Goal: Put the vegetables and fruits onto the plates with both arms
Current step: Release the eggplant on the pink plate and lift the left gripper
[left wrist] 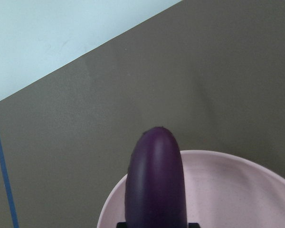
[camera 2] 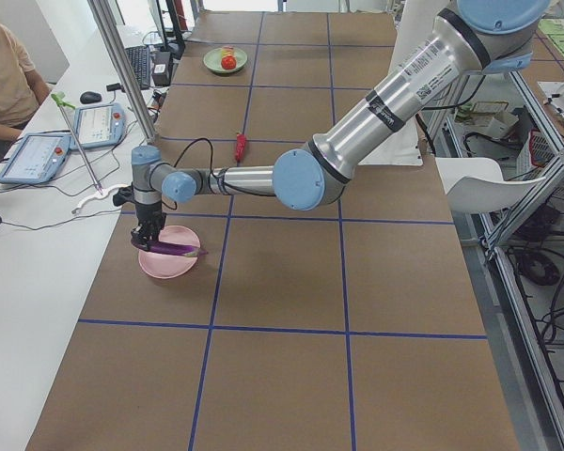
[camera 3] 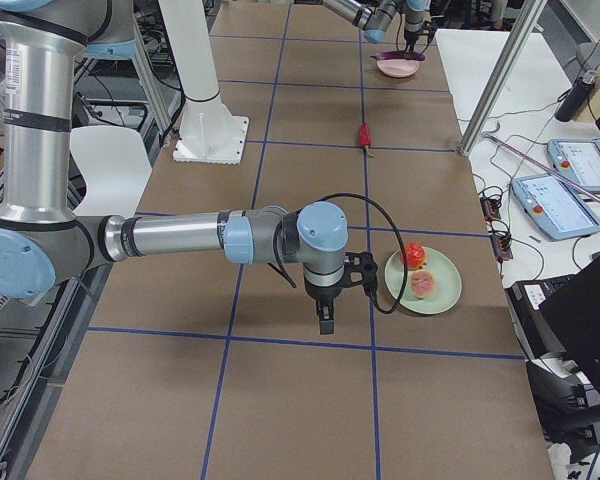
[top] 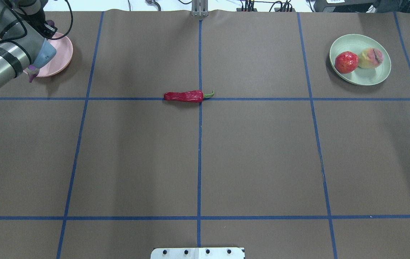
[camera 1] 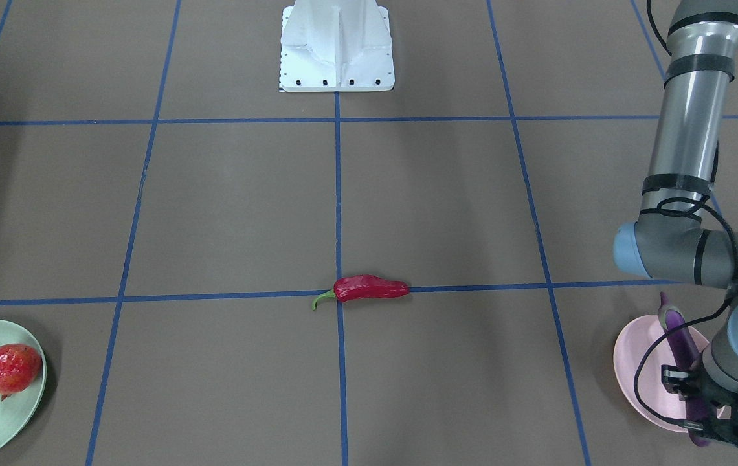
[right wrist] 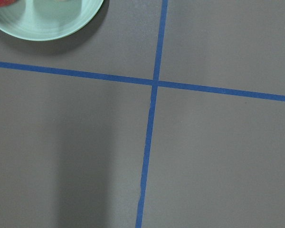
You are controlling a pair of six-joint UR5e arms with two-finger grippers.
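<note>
My left gripper [camera 1: 705,421] is opening to release the long purple eggplant [camera 1: 680,336] on the pale pink plate [camera 1: 641,362]. The left wrist view shows the eggplant [left wrist: 156,180] across the plate's rim [left wrist: 237,175]. The red chili pepper [top: 185,96] lies on the table's centre line. The mint green plate [top: 370,77] holds the pomegranate-like fruit [top: 346,62] and the peach [top: 370,58]. My right gripper [camera 3: 325,320] hangs above the table beside the green plate [camera 3: 440,300]; I cannot tell whether it is open.
The white base block [camera 1: 336,48] stands at the robot's side of the table. The pink plate lies near the table's far left corner. An operator [camera 2: 5,75], tablets and a metal post [camera 2: 122,70] are beyond that edge.
</note>
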